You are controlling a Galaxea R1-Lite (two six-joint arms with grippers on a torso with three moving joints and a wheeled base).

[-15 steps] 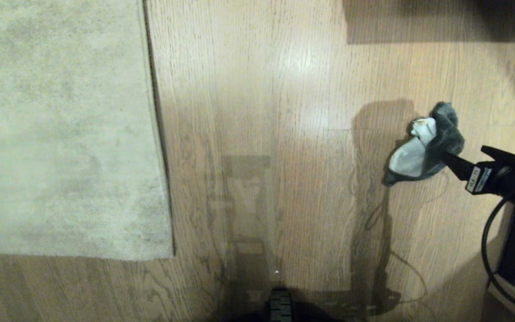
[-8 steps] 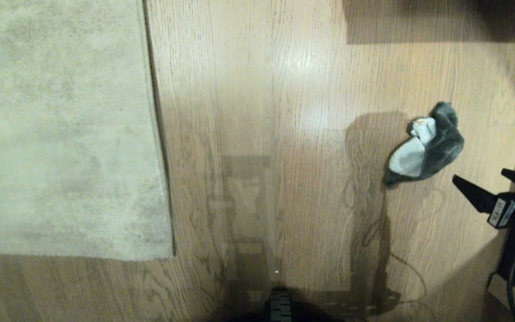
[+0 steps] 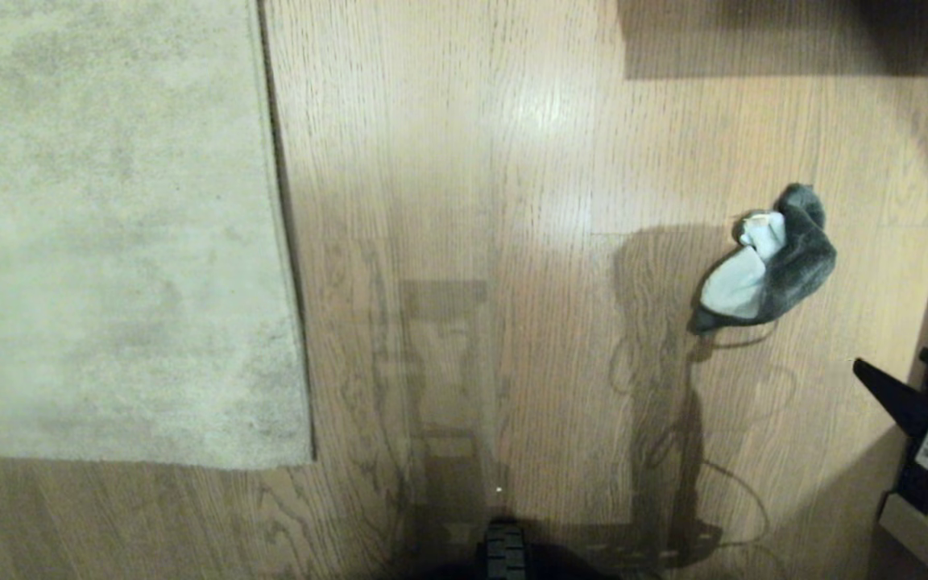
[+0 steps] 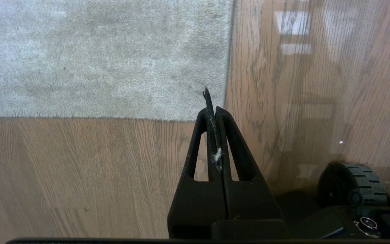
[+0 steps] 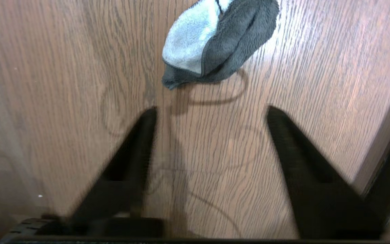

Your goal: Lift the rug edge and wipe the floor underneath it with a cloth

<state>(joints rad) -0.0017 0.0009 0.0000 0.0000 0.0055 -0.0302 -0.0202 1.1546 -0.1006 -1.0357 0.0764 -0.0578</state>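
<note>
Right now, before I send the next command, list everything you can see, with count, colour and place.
rug edge: one, pale grey-beige, lying flat on the robot's left; its corner is nearest the base.
floor: one, light brown wood grain with a sheen, under everything in view.
cloth: one, dark grey outside and pale whitish inside, crumpled on the floor on the robot's right, touched by nothing.
skirting or furniture edge: one, pale, at the near right corner of the head view; too little shows to say what it is.
wheel: one, black, under the base beside the left claw.
left claw: one, black, shut, empty, poised over the rug corner.
right claw: one, black, open, empty, short of the cloth.
</note>
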